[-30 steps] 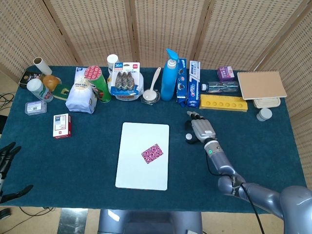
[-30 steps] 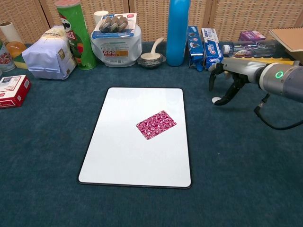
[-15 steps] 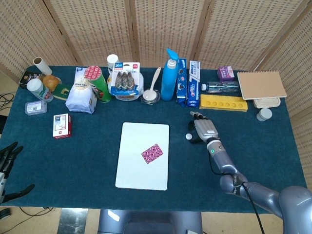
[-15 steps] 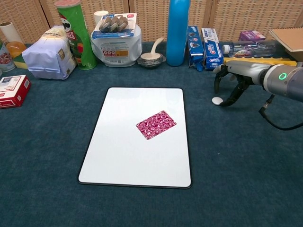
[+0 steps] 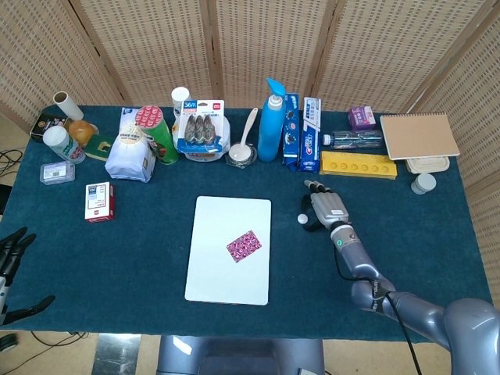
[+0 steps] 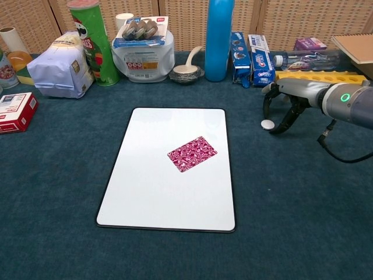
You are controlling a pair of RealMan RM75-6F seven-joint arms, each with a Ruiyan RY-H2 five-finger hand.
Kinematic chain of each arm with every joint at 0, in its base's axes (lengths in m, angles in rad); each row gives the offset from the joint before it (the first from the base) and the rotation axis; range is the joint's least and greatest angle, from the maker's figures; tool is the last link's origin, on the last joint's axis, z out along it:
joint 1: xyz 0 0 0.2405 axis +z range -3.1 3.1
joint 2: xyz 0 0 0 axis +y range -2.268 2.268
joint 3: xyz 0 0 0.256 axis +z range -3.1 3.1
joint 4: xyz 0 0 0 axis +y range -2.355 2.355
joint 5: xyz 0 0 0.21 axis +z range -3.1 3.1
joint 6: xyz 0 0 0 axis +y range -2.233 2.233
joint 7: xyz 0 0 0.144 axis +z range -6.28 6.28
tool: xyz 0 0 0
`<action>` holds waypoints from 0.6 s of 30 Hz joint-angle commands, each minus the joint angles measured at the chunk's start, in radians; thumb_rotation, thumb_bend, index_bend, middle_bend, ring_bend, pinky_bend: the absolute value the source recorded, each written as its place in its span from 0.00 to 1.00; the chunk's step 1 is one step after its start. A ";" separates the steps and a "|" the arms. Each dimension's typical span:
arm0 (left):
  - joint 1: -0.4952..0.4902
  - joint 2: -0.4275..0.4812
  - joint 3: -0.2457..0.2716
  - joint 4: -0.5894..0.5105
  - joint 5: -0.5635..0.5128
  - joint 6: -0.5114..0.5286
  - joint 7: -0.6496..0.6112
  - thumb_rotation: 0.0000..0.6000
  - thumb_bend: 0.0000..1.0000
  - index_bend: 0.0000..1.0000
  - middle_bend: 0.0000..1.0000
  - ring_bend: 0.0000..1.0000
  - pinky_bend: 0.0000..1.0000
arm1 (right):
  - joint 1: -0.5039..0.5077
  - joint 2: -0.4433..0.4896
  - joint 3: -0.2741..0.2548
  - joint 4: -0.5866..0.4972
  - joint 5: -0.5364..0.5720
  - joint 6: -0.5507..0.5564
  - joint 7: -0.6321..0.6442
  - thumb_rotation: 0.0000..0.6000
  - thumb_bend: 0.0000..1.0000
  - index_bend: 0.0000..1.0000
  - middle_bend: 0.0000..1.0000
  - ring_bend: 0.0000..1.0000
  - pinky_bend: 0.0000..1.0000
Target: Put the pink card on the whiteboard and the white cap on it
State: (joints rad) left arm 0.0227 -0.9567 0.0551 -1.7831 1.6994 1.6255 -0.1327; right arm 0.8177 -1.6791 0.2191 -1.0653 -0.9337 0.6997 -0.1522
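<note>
So the pink card [image 6: 192, 154] already lies on the whiteboard [image 6: 151, 192], which leaves the white cap [image 6: 267, 124], sitting on the cloth well right of the board. My right hand [image 6: 285, 102] arches over it, fingers apart, holding nothing yet. Next I must pinch the cap cleanly, then carry it onto the card

Even, bright room light falls from overhead, so shadows stay short and soft under the things along the table's [image 5: 156, 258] far edge. The whiteboard [image 6: 169, 175] shines clean white without hard glare. Both views are sharp, with no motion blur. The chest view bends slightly toward its corners.
</note>
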 commanded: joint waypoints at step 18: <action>-0.001 0.003 -0.001 0.001 -0.003 0.001 -0.007 1.00 0.08 0.00 0.00 0.00 0.06 | 0.001 -0.011 0.009 0.004 -0.008 0.005 -0.001 1.00 0.32 0.55 0.09 0.05 0.15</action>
State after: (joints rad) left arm 0.0222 -0.9539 0.0544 -1.7823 1.6970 1.6265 -0.1396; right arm 0.8189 -1.6899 0.2278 -1.0608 -0.9408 0.7036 -0.1527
